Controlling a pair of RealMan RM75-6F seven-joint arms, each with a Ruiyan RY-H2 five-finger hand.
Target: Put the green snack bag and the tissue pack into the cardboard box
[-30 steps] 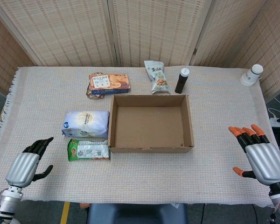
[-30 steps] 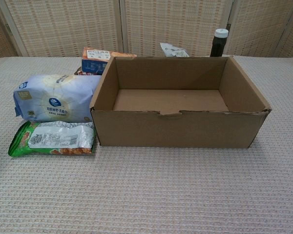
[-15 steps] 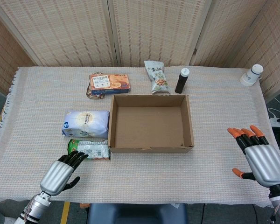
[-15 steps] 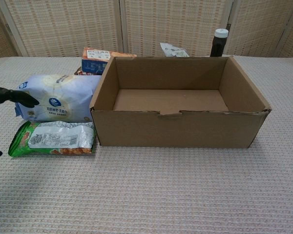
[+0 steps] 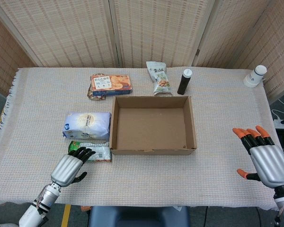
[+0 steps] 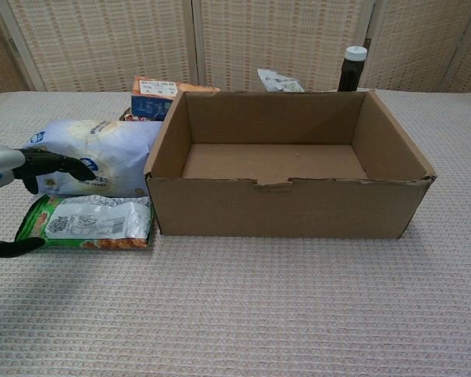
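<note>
The green snack bag (image 5: 95,152) (image 6: 94,223) lies flat on the cloth just left of the cardboard box's (image 5: 153,151) (image 6: 282,207) front corner. Behind it lies the pale blue tissue pack (image 5: 88,125) (image 6: 102,157), against the box's left wall. The box is open and has nothing inside. My left hand (image 5: 71,168) (image 6: 16,174) hovers open over the snack bag's left end, dark fingers spread above it and thumb below; contact cannot be judged. My right hand (image 5: 265,158) is open with orange fingertips, off to the right of the box, seen only in the head view.
An orange biscuit pack (image 5: 110,84) (image 6: 161,92), a second snack bag (image 5: 160,78) and a dark bottle (image 5: 184,81) (image 6: 352,69) stand behind the box. A white round object (image 5: 255,75) sits at the far right corner. Woven screens close off the back.
My left hand has moved right and down from the table's front left until its fingers are over the green snack bag's left end. The right hand has barely shifted.
</note>
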